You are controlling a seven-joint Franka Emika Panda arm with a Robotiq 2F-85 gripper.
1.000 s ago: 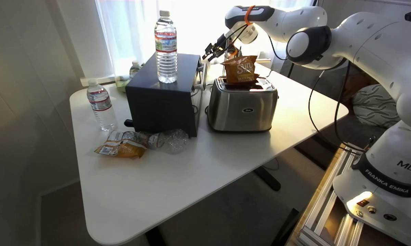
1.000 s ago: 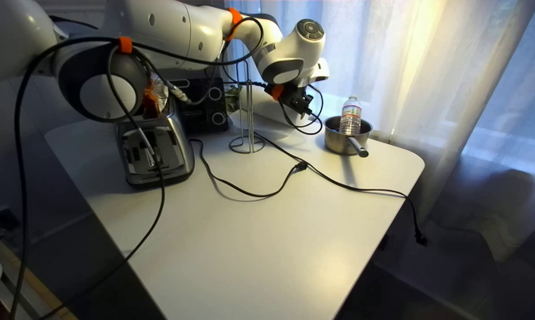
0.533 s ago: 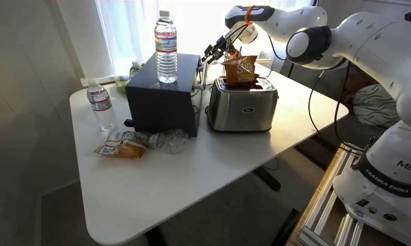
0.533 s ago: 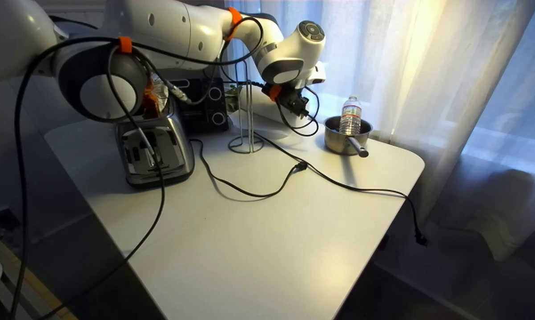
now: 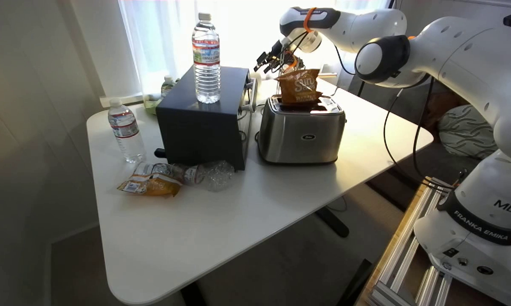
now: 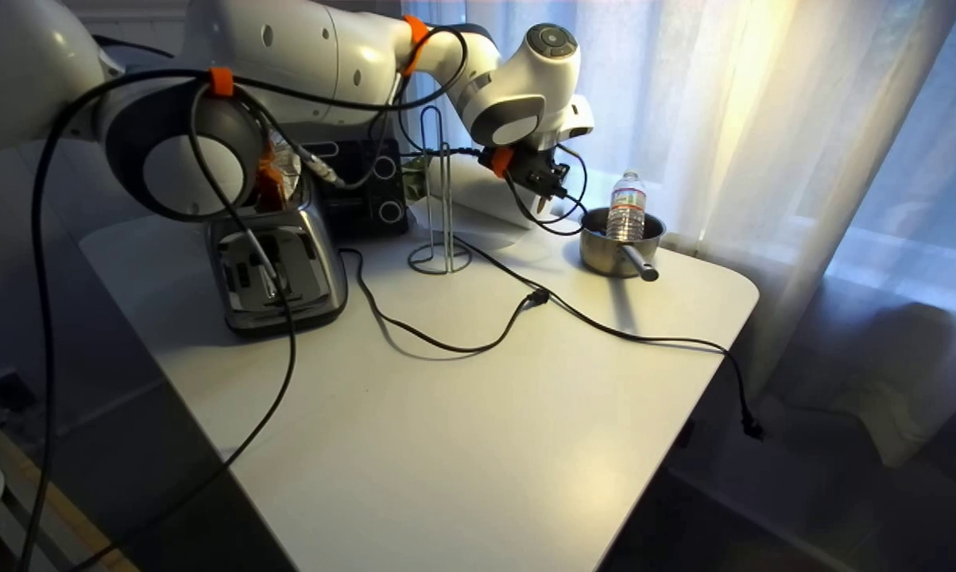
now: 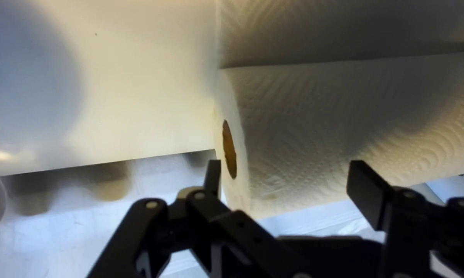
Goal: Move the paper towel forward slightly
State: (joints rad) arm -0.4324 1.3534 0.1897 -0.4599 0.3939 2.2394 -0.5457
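here's the gripper [image 7: 287,179], fingers [image 7: 213,175] spread roughly along the long axis of the paper towel roll [image 7: 324,123], one tip near its core [image 7: 230,150]

The paper towel [image 7: 316,127] is off-white with embossed curving lines, the hand [image 7: 285,175] black.

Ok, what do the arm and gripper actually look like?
White arm with rounded segments, dark joint covers, white caps, orange straps, looping black cables. Dark base band reads FRANKA EMIKA; ML lettering above. Black gripper, jointed, pale screw heads, blocky pads.
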